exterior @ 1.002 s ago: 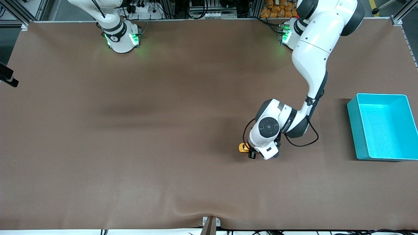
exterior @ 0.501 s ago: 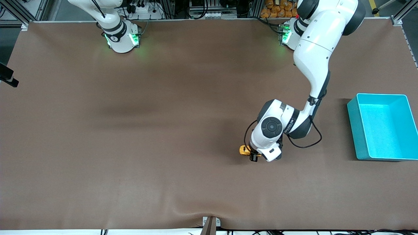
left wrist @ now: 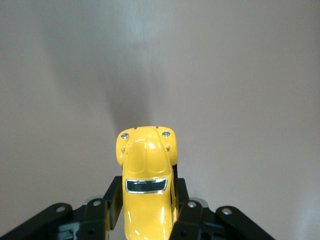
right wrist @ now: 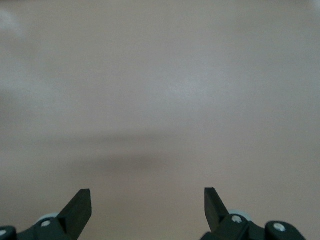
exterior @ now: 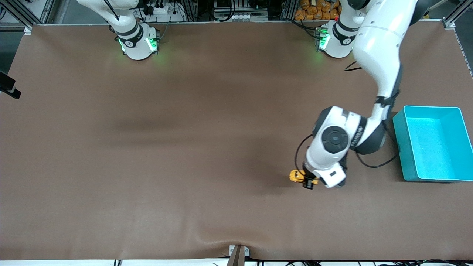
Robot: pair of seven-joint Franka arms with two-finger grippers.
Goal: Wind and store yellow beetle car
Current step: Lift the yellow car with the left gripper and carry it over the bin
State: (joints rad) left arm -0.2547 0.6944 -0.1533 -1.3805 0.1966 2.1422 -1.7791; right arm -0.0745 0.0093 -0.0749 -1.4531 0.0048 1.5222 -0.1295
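The yellow beetle car is a tiny rounded toy held between the table's middle and the teal bin. My left gripper is shut on it. In the left wrist view the black fingers press both flanks of the yellow beetle car, whose nose sticks out past the left gripper. I cannot tell whether its wheels touch the cloth. My right gripper is open over bare cloth with nothing between its fingers. In the front view only that arm's base shows.
The teal bin is an open box with nothing in it at the left arm's end of the table. A brown cloth covers the whole table and has a small bump at its front edge.
The left arm has moved the car, still gripped, toward the teal bin and a little nearer to the front camera. The right gripper has stayed open and still.
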